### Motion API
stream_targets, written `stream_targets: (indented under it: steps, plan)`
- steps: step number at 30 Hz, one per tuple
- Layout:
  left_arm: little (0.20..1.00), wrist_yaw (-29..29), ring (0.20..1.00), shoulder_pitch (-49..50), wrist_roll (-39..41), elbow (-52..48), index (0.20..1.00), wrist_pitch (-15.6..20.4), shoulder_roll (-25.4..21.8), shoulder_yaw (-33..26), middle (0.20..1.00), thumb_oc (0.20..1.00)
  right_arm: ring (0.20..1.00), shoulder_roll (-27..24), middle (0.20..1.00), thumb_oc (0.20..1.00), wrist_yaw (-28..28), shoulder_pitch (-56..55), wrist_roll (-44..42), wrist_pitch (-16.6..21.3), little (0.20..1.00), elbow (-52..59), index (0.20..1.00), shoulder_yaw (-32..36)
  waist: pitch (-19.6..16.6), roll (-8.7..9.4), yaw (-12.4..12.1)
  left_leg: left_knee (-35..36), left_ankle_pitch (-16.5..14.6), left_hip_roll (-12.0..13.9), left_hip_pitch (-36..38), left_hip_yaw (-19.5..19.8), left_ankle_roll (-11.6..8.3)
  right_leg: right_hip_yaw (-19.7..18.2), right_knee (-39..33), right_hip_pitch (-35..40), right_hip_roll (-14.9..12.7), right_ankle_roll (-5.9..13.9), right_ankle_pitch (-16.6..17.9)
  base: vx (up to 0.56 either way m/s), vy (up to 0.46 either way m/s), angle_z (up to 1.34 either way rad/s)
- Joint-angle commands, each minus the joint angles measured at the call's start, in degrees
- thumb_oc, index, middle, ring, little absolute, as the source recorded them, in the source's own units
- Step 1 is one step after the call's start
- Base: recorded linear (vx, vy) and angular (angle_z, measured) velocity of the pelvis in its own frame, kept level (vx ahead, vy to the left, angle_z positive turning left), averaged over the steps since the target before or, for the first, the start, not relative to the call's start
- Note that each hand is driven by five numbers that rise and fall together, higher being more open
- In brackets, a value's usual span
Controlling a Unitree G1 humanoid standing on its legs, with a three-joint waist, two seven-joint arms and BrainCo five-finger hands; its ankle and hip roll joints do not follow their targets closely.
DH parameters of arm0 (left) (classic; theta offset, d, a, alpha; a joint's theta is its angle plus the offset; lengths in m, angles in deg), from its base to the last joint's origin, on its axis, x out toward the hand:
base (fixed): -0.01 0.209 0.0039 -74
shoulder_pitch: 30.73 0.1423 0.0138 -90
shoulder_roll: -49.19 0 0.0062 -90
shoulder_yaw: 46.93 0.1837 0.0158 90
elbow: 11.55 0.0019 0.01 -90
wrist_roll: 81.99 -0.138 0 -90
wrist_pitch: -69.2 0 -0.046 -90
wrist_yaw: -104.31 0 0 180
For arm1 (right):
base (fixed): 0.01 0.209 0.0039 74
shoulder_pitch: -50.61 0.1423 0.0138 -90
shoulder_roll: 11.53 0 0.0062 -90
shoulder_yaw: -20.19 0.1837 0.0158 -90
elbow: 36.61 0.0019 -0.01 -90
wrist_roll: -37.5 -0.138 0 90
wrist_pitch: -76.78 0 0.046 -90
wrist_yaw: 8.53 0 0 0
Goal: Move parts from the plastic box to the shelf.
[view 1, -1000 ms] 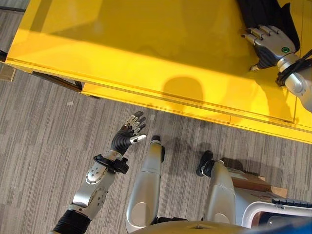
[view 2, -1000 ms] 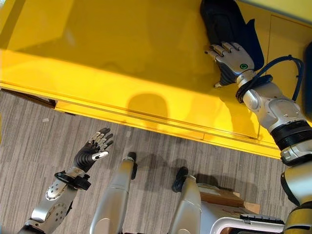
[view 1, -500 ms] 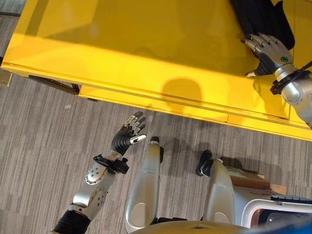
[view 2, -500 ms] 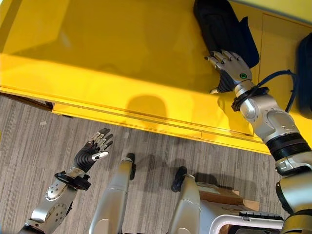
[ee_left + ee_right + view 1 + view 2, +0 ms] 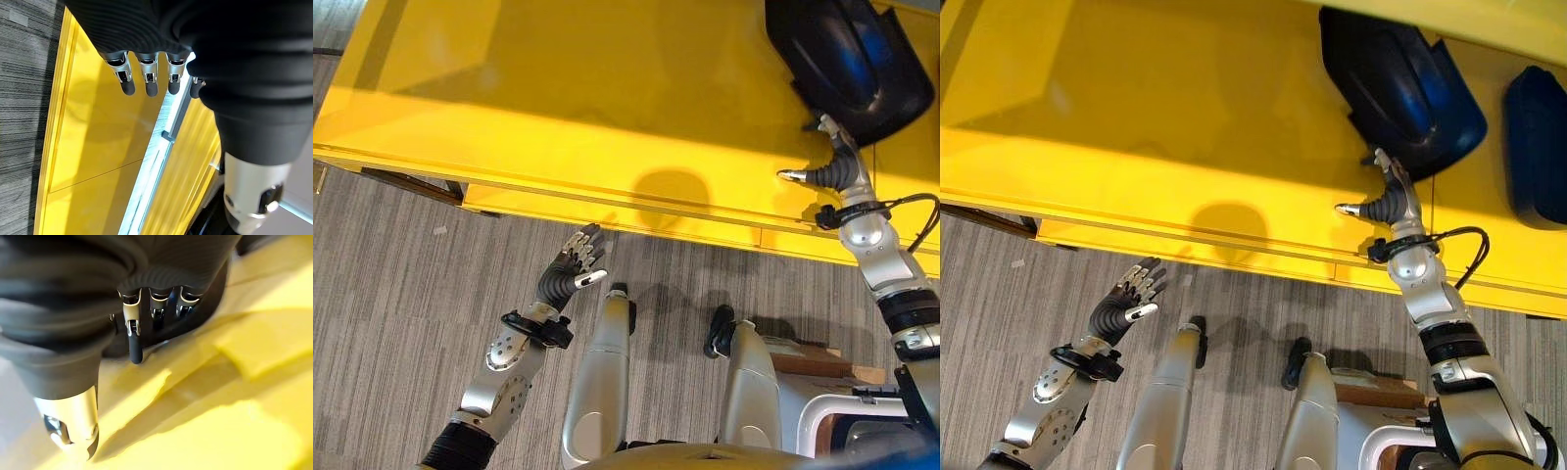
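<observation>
Seen from the robot's head looking down, going from near to far. Nearest, at about seven o'clock, the left hand (image 5: pixel 570 275) hangs over grey carpet (image 5: pixel 401 274) with nothing in it, fingers spread and relaxed, short of the front edge of the yellow shelf (image 5: pixel 558 88).

Farther off, the shelf runs as a broad yellow surface across the upper half of the view, with a raised lip along its near edge.

At about two o'clock the right hand (image 5: pixel 1386 203) is over the shelf, just this side of a large dark moulded part (image 5: pixel 1400 83). Its thumb sticks out sideways and its fingers reach toward the part's near rim; they look loosely extended and do not wrap it, and whether the tips touch the rim cannot be told.

The part lies flat on the shelf at one o'clock. A second dark part (image 5: pixel 1536 147) lies at three o'clock, apart from the first.

The part looks like rigid, smooth plastic, probably light for its bulk and apt to slide on the painted surface. Its curved rim seems the best place to grip or push.

The shelf is bare from nine to twelve o'clock, giving ample room. The tightest spot is probably between the two parts.
</observation>
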State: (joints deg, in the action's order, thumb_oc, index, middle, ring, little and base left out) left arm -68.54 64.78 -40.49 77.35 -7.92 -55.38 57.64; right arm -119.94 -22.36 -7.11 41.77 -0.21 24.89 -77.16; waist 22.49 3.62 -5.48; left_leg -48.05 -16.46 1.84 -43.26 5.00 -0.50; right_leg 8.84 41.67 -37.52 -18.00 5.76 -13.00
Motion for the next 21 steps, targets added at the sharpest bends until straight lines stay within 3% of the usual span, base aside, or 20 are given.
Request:
stream_targets:
  steps: [1, 7, 21]
  plan:
    - [1.0, -0.3, 1.0, 0.5, 0.0, -4.2, 1.0, 2.3, 0.6, 0.4, 1.0, 1.0, 1.0, -1.1, 1.0, 1.0, 3.4, -2.5, -7.0, 0.4, 1.0, -3.3, 1.0, -4.1, 0.2, -2.32, -1.0, 3.0, 3.3, 2.9, -0.7, 3.2, -2.98, -2.8, 6.5, -1.4, 0.2, 0.44, -0.2, 0.0, 0.0, 0.0]
    - [1.0, -1.1, 1.0, 0.3, -0.1, -4.4, 1.0, 2.3, 0.8, 0.2, 1.0, 1.0, 1.0, 3.2, 1.0, 1.0, 6.7, -6.6, -15.3, 1.7, 1.0, 2.8, 1.0, -5.1, 0.4, -2.19, -0.7, 2.9, 3.4, 2.9, -0.9, 3.1, -3.01, -2.8, 6.4, -1.3, 0.1, 0.47, -0.1, 0.0, 0.0, 0.0]
    - [1.0, -2.8, 1.0, -0.5, -0.6, -4.5, 1.0, 2.9, 1.3, 0.7, 1.0, 1.0, 1.0, 5.6, 1.0, 1.0, 8.7, -11.0, -22.7, 4.0, 1.0, 16.1, 1.0, -4.6, 0.6, -1.87, -0.4, 2.9, 3.4, 2.9, -0.7, 3.0, -2.86, -2.8, 6.2, -0.9, -0.1, 0.64, 0.1, 0.0, 0.0, 0.0]
